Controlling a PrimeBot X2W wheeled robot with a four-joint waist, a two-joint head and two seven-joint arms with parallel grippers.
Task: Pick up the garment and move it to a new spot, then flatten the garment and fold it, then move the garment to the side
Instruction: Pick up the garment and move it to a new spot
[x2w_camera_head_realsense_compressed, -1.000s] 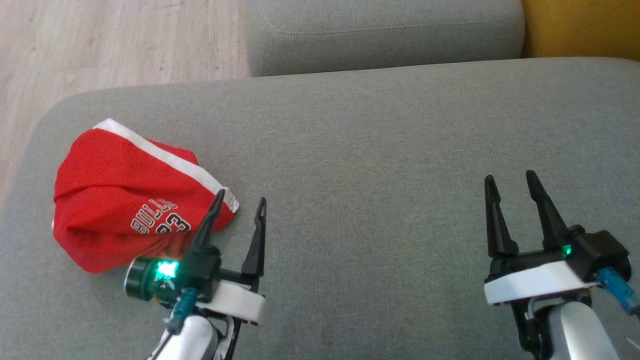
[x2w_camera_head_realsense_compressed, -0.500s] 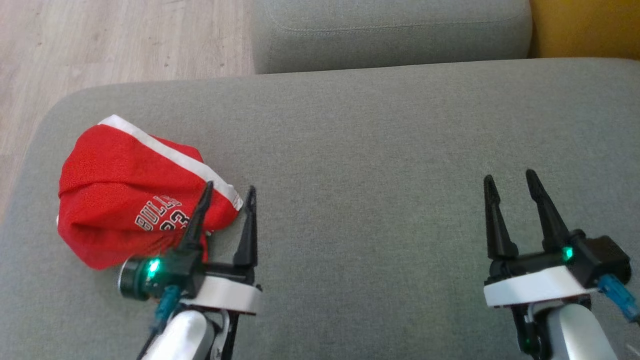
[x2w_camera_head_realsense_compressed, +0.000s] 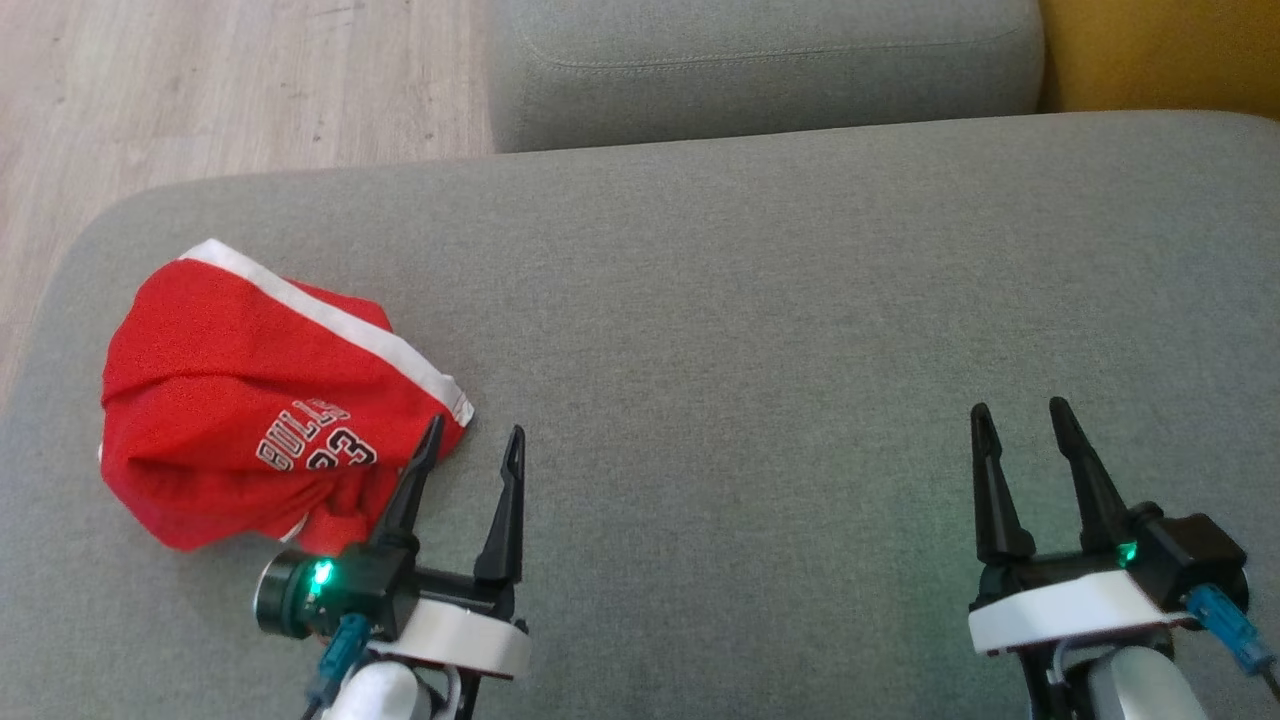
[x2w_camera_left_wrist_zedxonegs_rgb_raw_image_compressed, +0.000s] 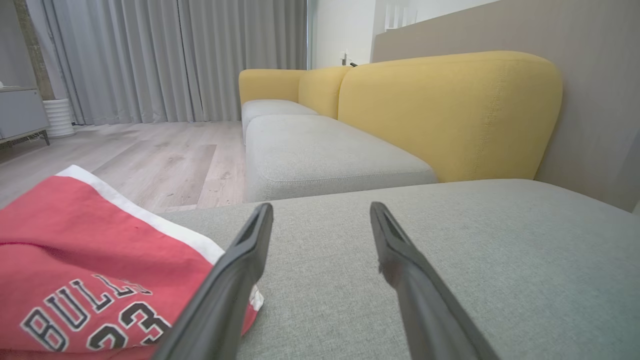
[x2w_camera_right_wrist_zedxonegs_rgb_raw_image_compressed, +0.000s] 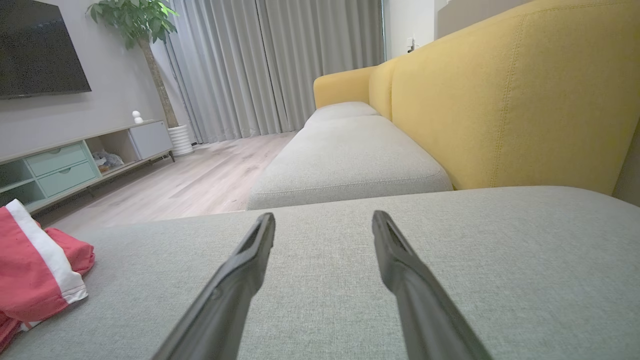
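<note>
The red garment (x2w_camera_head_realsense_compressed: 250, 400) lies bunched at the left end of the grey cushion (x2w_camera_head_realsense_compressed: 750, 330), looking light, soft and limp; its white-banded corner (x2w_camera_head_realsense_compressed: 452, 400) seems the best pinch. Just beside that corner the left gripper (x2w_camera_head_realsense_compressed: 475, 432) gapes wide, empty; well apart rightward, the right gripper (x2w_camera_head_realsense_compressed: 1018, 405) likewise.

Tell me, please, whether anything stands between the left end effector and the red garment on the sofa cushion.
Nothing visible does. The open left end effector sits right beside the red garment, overlapping its corner in the head view, with bare grey cushion around them.
</note>
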